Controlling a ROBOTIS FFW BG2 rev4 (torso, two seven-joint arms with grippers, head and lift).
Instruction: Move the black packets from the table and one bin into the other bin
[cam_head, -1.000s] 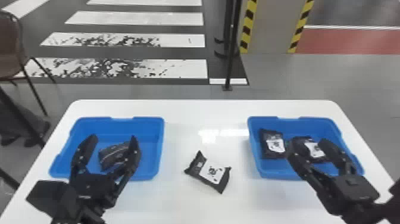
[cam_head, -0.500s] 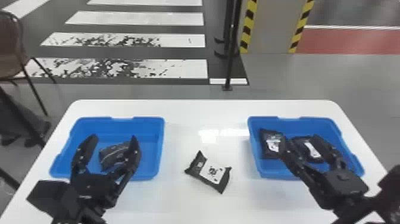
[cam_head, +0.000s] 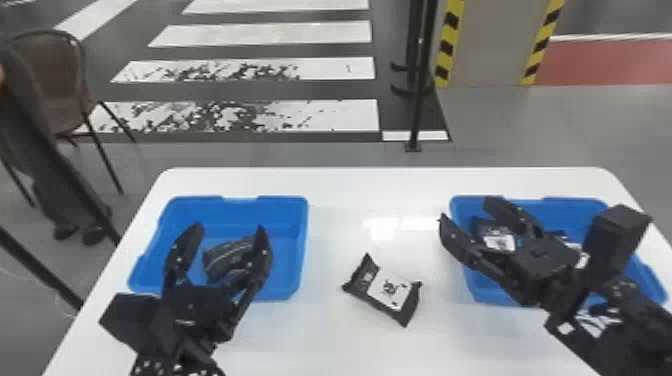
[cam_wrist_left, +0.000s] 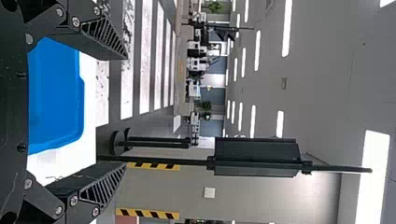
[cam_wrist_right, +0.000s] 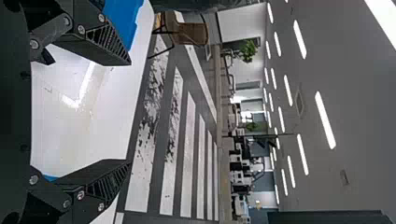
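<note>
Head view: my left gripper (cam_head: 228, 231) is spread over the left bin (cam_head: 290, 250), with a dark packet (cam_head: 220, 260) in there, partly behind a finger. My right gripper (cam_head: 466, 209) is spread too, over the right bin (cam_head: 575, 210), and kinda blocks the labelled packets (cam_head: 500, 242) inside. One more black packet (cam_head: 387, 290) lies on the white table (cam_head: 375, 340) between the bins. Past the table: a dark post (cam_head: 420, 100), a hazard-striped pillar (cam_head: 487, 45) and a brown chair (cam_head: 57, 75).

Left wrist view: the left gripper (cam_wrist_left: 126, 111) has its fingers wide apart, blue bin between them, plus long ceiling lights (cam_wrist_left: 286, 28).

Right wrist view: the right gripper (cam_wrist_right: 130, 113) is just as wide, with glossy tabletop between its fingers and a leafy plant (cam_wrist_right: 248, 50) way off in the room.
</note>
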